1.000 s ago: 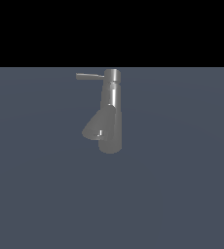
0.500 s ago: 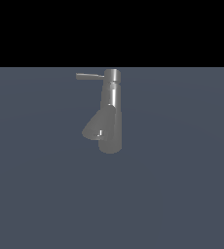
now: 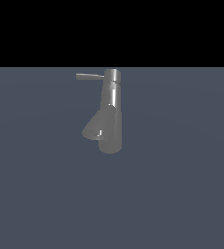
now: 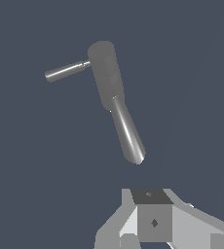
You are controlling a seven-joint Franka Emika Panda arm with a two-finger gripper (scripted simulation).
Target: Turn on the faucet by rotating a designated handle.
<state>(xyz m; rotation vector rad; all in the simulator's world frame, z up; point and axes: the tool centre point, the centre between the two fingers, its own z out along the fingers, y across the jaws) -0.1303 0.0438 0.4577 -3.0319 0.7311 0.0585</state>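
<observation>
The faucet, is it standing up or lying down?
Standing up. In the exterior view the faucet rises straight from the floor, its handle sticking sideways.

faucet: stands alone on the tabletop, near the middle of the exterior view, well short of the surface's far edge
handle: sticks out sideways from the cap at the top of the faucet, pointing toward the exterior view's left
spout: branches from the lower body, angled down and toward the exterior view's left, below the handle
gripper: seen only in the wrist view, well apart from the faucet, nothing between the fingers and the faucet but bare tabletop
</observation>
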